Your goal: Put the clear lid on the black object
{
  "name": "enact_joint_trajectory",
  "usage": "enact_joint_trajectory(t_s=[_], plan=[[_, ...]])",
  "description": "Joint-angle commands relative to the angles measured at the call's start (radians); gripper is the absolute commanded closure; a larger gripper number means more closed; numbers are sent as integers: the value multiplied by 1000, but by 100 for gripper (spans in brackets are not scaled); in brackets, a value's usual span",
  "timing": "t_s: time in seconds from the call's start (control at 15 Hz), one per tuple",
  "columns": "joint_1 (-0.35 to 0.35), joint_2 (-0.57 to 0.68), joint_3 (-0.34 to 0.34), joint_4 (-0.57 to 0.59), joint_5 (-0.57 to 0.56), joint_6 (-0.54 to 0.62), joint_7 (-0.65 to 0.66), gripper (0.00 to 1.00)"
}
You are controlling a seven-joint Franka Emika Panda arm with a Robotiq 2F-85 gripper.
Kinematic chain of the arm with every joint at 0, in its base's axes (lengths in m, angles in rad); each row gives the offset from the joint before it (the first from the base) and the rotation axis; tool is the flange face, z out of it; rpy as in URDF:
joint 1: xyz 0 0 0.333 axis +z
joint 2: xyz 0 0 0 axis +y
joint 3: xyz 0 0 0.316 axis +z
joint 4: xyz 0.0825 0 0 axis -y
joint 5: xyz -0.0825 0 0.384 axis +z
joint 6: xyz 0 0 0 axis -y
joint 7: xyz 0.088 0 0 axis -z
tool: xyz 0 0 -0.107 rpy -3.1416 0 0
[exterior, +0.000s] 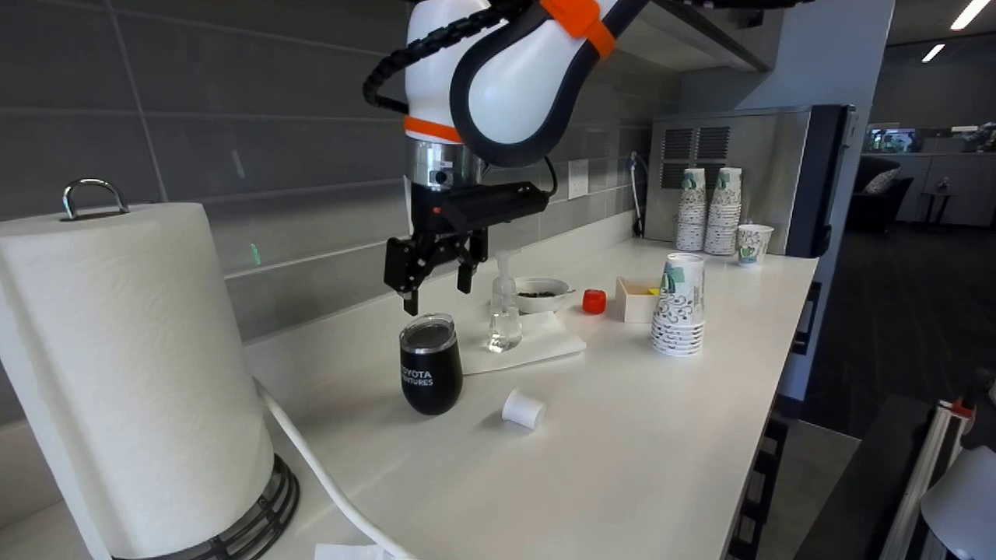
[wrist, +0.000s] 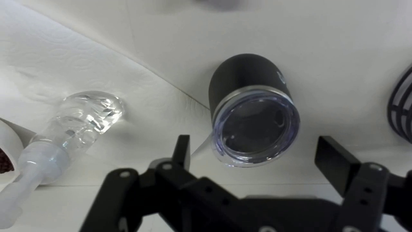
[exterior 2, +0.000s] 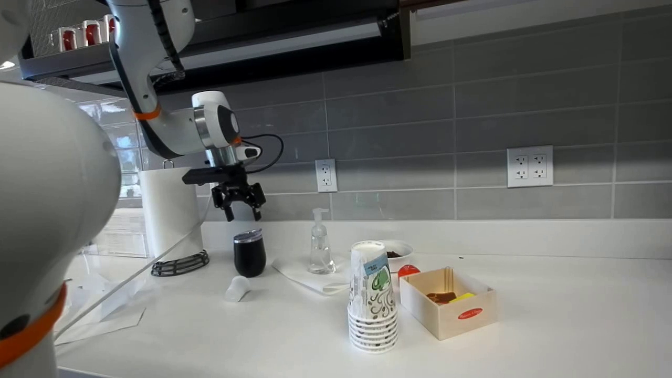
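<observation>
The black cup (exterior: 434, 381) stands upright on the counter; it also shows in an exterior view (exterior 2: 250, 259) and the wrist view (wrist: 246, 71). The clear lid (wrist: 256, 127) lies on its mouth, also seen in both exterior views (exterior: 429, 333) (exterior 2: 248, 235). In the wrist view its edge sticks out past the cup's rim on the near side; I cannot tell whether it is pressed down. My gripper (exterior: 438, 295) is open and empty above the cup, apart from the lid. In the wrist view the fingers (wrist: 254, 151) are spread wider than the lid.
A clear soap bottle (exterior: 504, 315) stands on a paper towel beside the cup. A small white cylindrical piece (exterior: 524, 409) lies in front. The paper towel roll (exterior: 148, 373) is on the cup's other side. A paper cup stack (exterior 2: 373, 294) and wooden box (exterior 2: 462, 315) stand further along.
</observation>
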Motion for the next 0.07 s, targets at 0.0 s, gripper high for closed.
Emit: enact_joint_trajectory(t_s=[0.0], plan=[[-28, -85, 25, -79, 3, -10, 7, 0]])
